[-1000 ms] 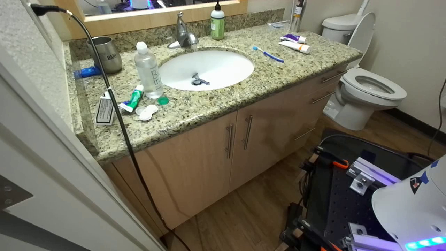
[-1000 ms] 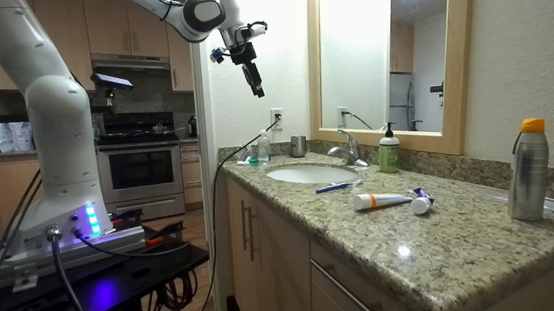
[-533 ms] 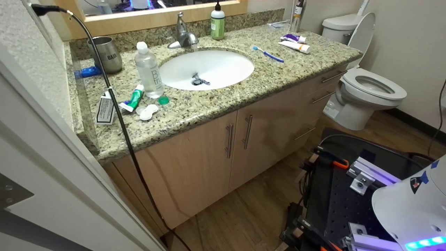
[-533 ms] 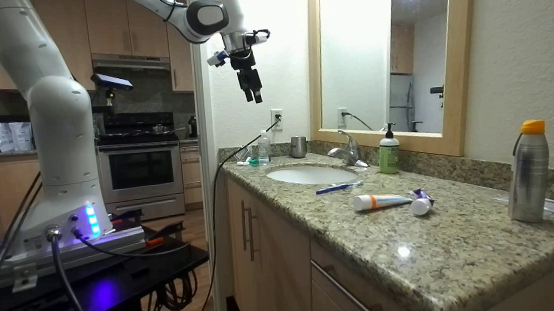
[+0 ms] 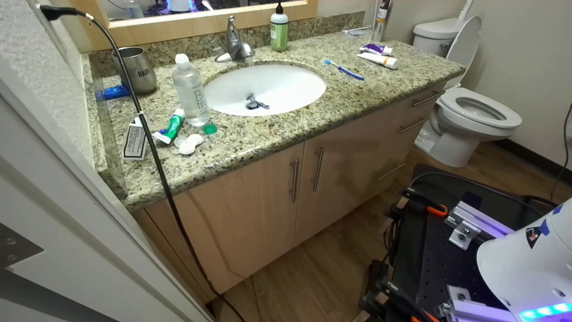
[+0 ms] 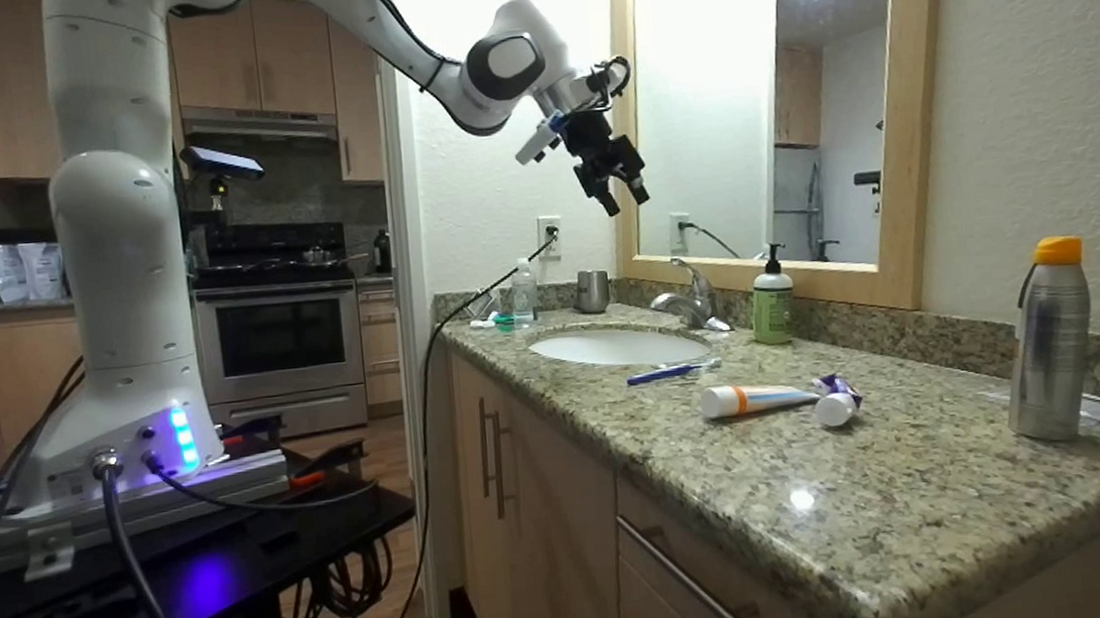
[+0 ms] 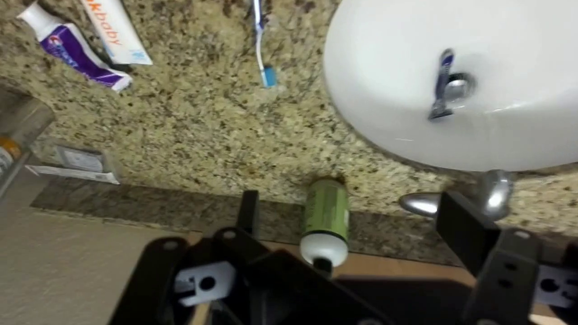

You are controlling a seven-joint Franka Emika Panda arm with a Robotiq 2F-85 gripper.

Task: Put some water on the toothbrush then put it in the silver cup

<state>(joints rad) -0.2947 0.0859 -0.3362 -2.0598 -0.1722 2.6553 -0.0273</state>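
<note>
The toothbrush (image 5: 347, 71), blue and white with a light blue head, lies on the counter beside the sink. It also shows in an exterior view (image 6: 665, 373) and at the top of the wrist view (image 7: 259, 45). The silver cup (image 5: 144, 74), dull grey, stands upright at the far end of the counter, also seen in an exterior view (image 6: 591, 291); it is out of the wrist view. The faucet (image 5: 237, 44) stands behind the sink (image 5: 286, 85), with a thin stream of water under its spout. My gripper (image 6: 626, 202) is open, empty, high above the counter; its fingers spread wide in the wrist view (image 7: 347, 203).
A green soap bottle (image 5: 279, 33) stands behind the sink. A clear bottle (image 5: 191, 94) and a green tube (image 5: 173, 125) are near the cup. A black cable (image 5: 152, 147) hangs across the counter's end. A razor (image 7: 442, 83) lies in the sink. Toothpaste tubes (image 6: 757, 398) lie beyond the toothbrush.
In an exterior view my arm has swung right toward the mirror, and the gripper has turned, moved right and slightly lower. The objects on the counter have not moved.
</note>
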